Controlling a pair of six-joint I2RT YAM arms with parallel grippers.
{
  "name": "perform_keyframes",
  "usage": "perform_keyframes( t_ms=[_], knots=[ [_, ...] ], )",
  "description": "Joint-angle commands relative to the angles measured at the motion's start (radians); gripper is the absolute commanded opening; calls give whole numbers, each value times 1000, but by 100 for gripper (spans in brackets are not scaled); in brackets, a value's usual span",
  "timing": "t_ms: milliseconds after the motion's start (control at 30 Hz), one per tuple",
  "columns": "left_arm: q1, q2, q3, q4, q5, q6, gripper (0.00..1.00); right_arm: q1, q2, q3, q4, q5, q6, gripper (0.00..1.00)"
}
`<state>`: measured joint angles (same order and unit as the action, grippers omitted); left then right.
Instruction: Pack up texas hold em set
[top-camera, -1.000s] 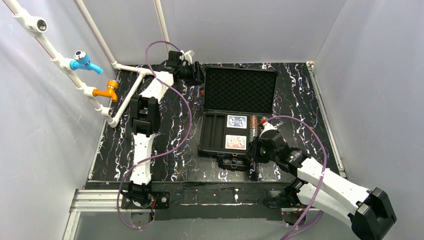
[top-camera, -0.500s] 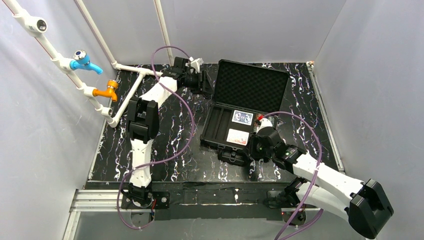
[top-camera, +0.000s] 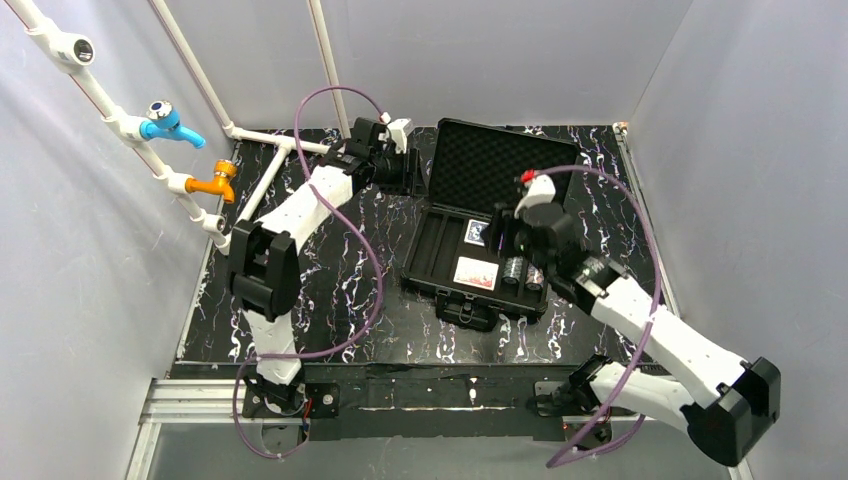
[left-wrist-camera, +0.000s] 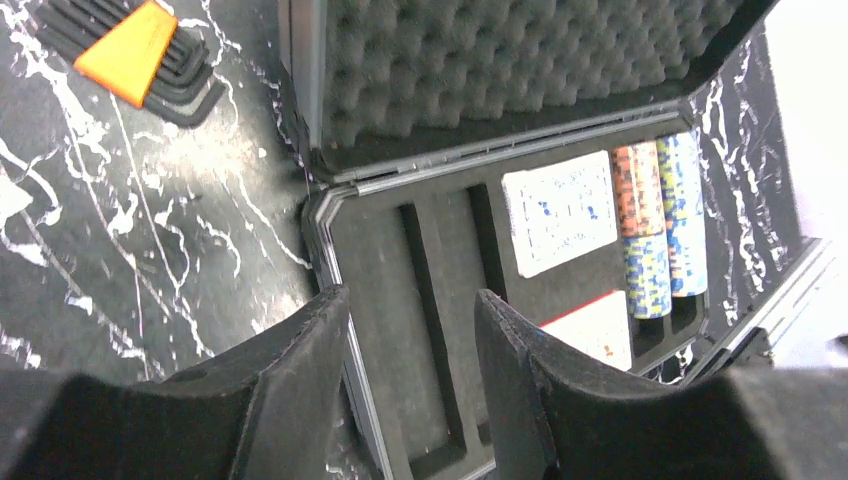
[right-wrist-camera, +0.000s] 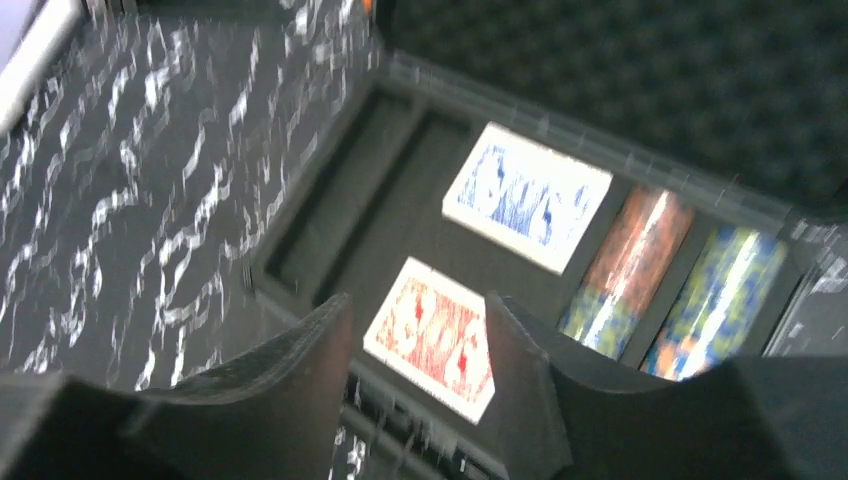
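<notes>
When viewed from above, shows the black briefcase (top-camera: 468, 310) lying open near the middle of the dark marbled surface (top-camera: 330, 300), turned a little askew, with its foam lid (top-camera: 505, 165) raised toward the back wall. Finds the blue deck (top-camera: 476, 232) set in a pocket of the slotted tray (top-camera: 432, 255), on the hinge side, and the red deck (top-camera: 476, 272) just beside it toward the front edge. Counts two short rolls of poker chips (top-camera: 520, 272), mottled orange, blue and yellow, lying side by side in the slots right of the decks. Places the right claw (right-wrist-camera: 420, 310) above the tray near the decks, fingers apart and gripping nothing. Places the left claw (left-wrist-camera: 410, 310) beside the case's left edge near the hinge corner, likewise parted, with nothing between the pads. Picks out, past that corner on the surface, a bundle of black L-shaped keys in an orange holder (left-wrist-camera: 130, 55), apart from the case. Spots a blue tap (top-camera: 165, 122) and an orange tap (top-camera: 212, 183) on white pipes (top-camera: 258, 195) along the left wall, well apart from the set
</notes>
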<state>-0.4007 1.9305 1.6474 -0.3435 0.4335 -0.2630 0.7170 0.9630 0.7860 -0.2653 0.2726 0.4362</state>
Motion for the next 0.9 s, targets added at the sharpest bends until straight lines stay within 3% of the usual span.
perform_keyframes(
  t_ms=[0, 133, 433, 733, 867],
  knots=[
    [-63, -180, -104, -55, -174, 26, 47, -62, 127, 183, 78, 83, -85, 66],
    [-117, -284, -225, -64, -242, 4, 47, -220, 269, 318, 136, -55, -54, 79],
    [-257, -405, -431, -24, -330, -81, 46, -462, 525, 589, 212, -130, -10, 80],
    [-330, -435, -525, 16, -386, -135, 42, -700, 742, 765, 255, -215, 101, 59],
    [-372, -427, -562, 32, -411, -153, 42, -754, 844, 819, 346, -236, 133, 41]
  ],
)
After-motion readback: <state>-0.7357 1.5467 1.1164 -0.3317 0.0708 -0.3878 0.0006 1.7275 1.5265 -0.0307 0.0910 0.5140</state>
